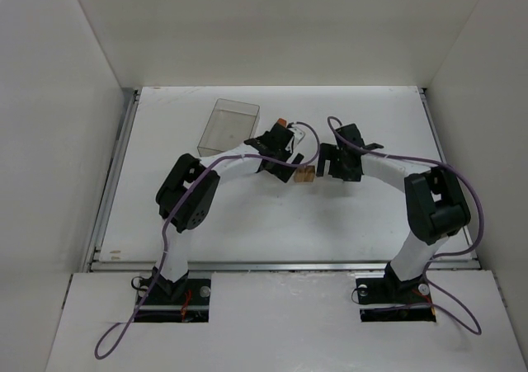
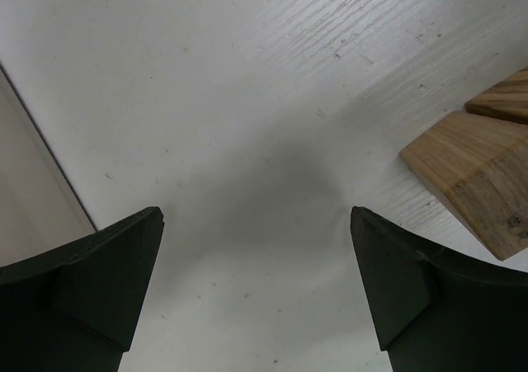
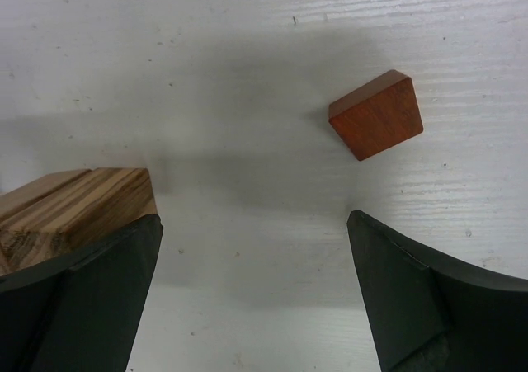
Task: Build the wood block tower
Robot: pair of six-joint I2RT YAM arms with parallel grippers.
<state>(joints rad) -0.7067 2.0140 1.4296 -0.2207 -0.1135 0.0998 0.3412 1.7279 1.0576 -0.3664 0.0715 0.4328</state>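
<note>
Black matte fingers, wedge-shaped, of the left gripper (image 2: 254, 223): spread wide with nothing between them, above the table (image 2: 247, 75), which is painted white with a fine raised grain. Right gripper (image 3: 252, 223): same fingers, likewise apart and empty. Tan blocks (image 1: 307, 174): two pieces of pale, streaky wood with sharp edges, lying close together on the table between the two grippers. The pair runs side to side in the top view. One lies hard by the finger at the left of the right wrist view. Red block (image 3: 377, 114): smooth reddish-brown wood, squarish with a tapering face, flat on the table, apart from the tan pair, set askew to the fingers. Clear box (image 1: 228, 126): transparent plastic, rectangular, toward the far left, beyond the left gripper.
</note>
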